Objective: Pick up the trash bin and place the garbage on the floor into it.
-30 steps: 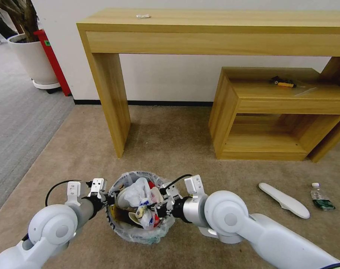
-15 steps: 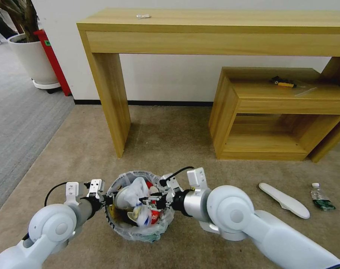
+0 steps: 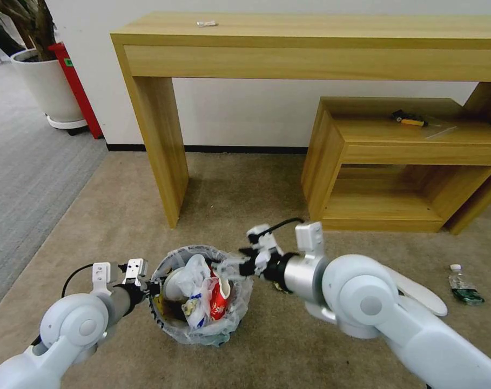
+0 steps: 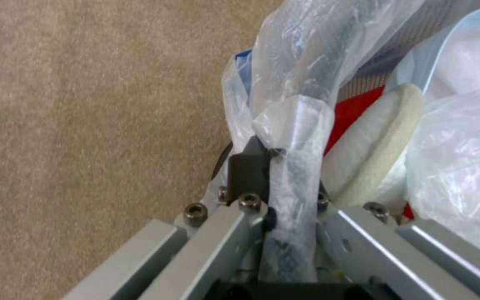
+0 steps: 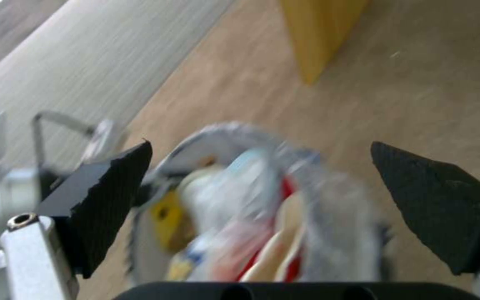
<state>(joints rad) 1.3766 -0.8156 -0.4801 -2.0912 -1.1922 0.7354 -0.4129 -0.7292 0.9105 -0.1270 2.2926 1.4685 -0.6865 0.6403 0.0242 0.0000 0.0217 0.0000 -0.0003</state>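
— What's the left gripper (image 4: 284, 175) got?
— It's pinched on the trash bin (image 3: 172, 319) rim, bag and all, lower left of the frame.
— And the right gripper (image 3: 226, 268)?
— Spread wide, holding nothing, just over the bin's far edge. A white slipper (image 3: 426, 294) and clear bottle (image 3: 462, 285) lie on the floor (image 3: 240, 200), lower right.

Bright even light, soft shadows; right wrist view motion-blurred.
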